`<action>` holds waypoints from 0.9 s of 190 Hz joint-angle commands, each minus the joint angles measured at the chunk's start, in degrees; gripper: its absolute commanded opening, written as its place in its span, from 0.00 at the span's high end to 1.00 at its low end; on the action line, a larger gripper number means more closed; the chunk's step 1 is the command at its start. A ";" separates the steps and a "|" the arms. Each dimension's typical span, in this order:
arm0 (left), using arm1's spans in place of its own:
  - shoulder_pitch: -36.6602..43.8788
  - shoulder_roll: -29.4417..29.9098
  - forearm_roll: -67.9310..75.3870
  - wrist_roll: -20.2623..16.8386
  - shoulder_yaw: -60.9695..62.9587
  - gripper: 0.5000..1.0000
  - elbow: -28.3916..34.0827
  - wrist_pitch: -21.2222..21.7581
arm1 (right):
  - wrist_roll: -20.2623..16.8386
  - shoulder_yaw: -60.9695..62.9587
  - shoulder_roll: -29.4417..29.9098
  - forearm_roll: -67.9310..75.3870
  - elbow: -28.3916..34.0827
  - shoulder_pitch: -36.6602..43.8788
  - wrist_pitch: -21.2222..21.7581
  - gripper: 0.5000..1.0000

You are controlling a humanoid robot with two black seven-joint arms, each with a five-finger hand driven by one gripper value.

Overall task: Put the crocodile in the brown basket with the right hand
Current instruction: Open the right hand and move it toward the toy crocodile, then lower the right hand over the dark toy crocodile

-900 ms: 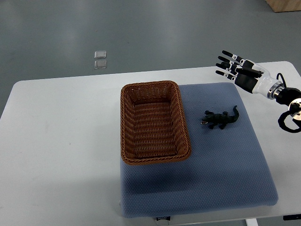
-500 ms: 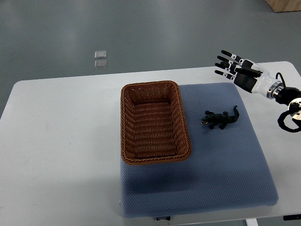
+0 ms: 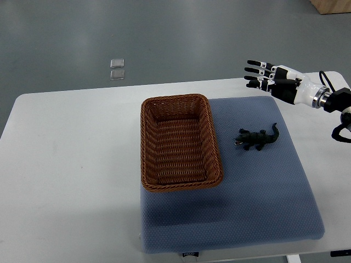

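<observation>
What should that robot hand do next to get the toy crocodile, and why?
Probably move the right robot hand down toward the crocodile: the hand is open and empty, and the crocodile lies untouched on the blue pad beside the brown basket.

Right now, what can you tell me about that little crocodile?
The crocodile is a small, dark green toy, plastic or rubber by its look, with short legs spread and tail curling up-right. It lies flat on the blue mat, head toward the brown basket but apart from it. Nothing else touches it.

Open mat around crocodile; basket well left.
</observation>
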 commanded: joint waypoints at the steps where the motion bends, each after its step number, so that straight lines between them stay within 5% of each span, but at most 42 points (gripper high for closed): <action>1: 0.00 0.00 0.01 0.00 0.05 0.00 0.02 -0.01 | 1.75 -0.07 -1.34 -5.86 0.10 1.46 0.00 0.14; 87: 0.00 0.00 0.01 0.00 0.05 0.00 0.02 -0.01 | 15.02 -0.07 -3.37 -36.28 3.09 4.62 0.00 0.14; 154: 0.00 0.00 0.01 0.00 0.05 0.00 0.02 -0.01 | 22.31 -0.34 -8.46 -61.41 17.24 5.15 0.00 0.14; 171: 0.00 0.00 0.01 0.00 0.05 0.00 0.02 -0.01 | 23.54 -0.77 -8.64 -69.67 19.70 4.80 -3.53 0.14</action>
